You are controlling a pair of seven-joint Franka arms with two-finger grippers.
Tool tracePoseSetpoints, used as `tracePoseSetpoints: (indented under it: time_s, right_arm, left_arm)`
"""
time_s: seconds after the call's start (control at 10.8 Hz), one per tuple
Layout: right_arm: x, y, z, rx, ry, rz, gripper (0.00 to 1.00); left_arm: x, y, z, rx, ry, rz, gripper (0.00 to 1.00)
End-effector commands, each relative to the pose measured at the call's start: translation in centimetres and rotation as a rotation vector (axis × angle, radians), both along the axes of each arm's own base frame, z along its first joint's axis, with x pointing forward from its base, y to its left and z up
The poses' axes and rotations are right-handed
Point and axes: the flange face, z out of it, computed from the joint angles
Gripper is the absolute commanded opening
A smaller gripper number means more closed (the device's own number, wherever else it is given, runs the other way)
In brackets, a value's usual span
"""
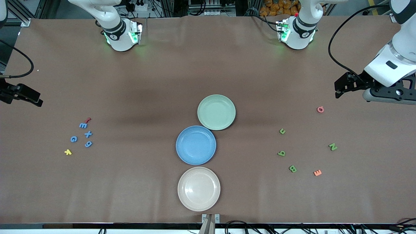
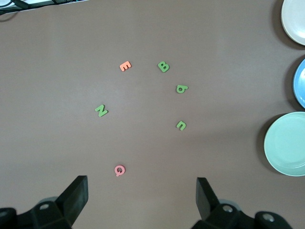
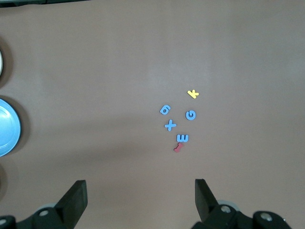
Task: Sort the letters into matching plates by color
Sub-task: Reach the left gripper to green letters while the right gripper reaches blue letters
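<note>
**Letters grouped at each end, plates lined up in a central column, both grippers wide and empty**

At frame left, the right gripper [image 1: 32, 97] hangs wide and empty above the blue letters [image 1: 83, 125]. In the centre, green plate [image 1: 216, 112], blue plate [image 1: 196, 145] and cream plate [image 1: 199, 188] lie empty, reachable by either arm. At right, the left gripper [image 1: 339, 91], also wide, hangs above the green letters [image 1: 282, 131].

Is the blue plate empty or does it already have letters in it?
Empty: the blue plate shows only bare surface; the blue letters lie on the table.
</note>
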Motion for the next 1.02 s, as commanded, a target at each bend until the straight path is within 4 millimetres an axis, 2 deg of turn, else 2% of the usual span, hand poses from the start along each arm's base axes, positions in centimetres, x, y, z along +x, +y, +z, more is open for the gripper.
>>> tracePoseSetpoints:
  time_s: [0.0, 0.19, 0.28, 0.47, 0.56, 0.74, 0.93]
  right_arm:
    - [0.1, 0.1, -0.7, 0.02, 0.012, 0.007, 1.0]
    - [0.1, 0.3, -1.2, 0.02, 0.024, 0.033, 1.0]
    - [0.2, 0.2, -1.9, 0.021, 0.025, 0.036, 1.0]
    - [0.6, 0.1, -3.8, 0.021, 0.021, 0.037, 1.0]
    - [0.7, -0.2, -5.2, 0.019, 0.019, 0.034, 1.0]
    - [0.8, -1.3, -9.6, 0.019, 0.019, 0.018, 1.0]
    - [0.5, -2.5, -14.0, 0.022, 0.019, -0.005, 1.0]
  left_arm:
    - [0.1, 0.2, 0.1, -0.022, 0.017, 0.019, 1.0]
    - [0.1, 0.5, -1.4, -0.019, 0.048, 0.011, 1.0]
    - [0.4, 0.4, -2.9, -0.014, 0.072, -0.025, 1.0]
    - [1.4, -0.4, -6.7, -0.004, 0.134, -0.211, 1.0]
    - [1.6, -1.2, -8.3, -0.002, 0.156, -0.258, 1.0]
    - [1.6, -4.6, -12.2, 0.006, 0.157, -0.33, 1.0]
    - [0.9, -6.6, -17.3, 0.0, 0.12, -0.418, 1.0]
